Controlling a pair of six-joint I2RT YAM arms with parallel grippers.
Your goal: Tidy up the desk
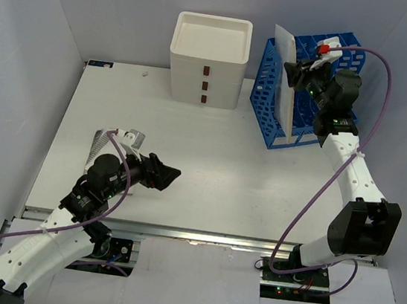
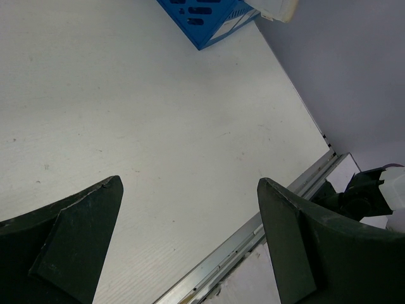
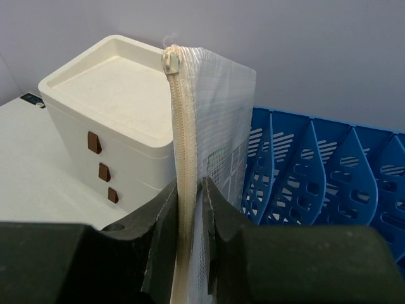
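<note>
A white mesh zip pouch [image 1: 282,80] stands upright at the left end of the blue file rack [image 1: 296,130], its cream zipper edge [image 3: 183,126] facing me. My right gripper [image 3: 190,187] straddles that edge with the jaws narrowly open; one finger lies against the zipper and the other stands a sliver off the mesh. In the top view the right gripper [image 1: 293,72] is high at the back right. My left gripper [image 1: 171,172] hovers wide open over the desk [image 1: 224,162] near the front left, with nothing between its fingers [image 2: 82,228].
A cream three-drawer box [image 1: 208,59] stands at the back centre, just left of the rack. A grey ribbed object [image 1: 102,142] lies by the left arm. The metal rail [image 1: 178,233] runs along the front edge. Grey walls close in the sides and back.
</note>
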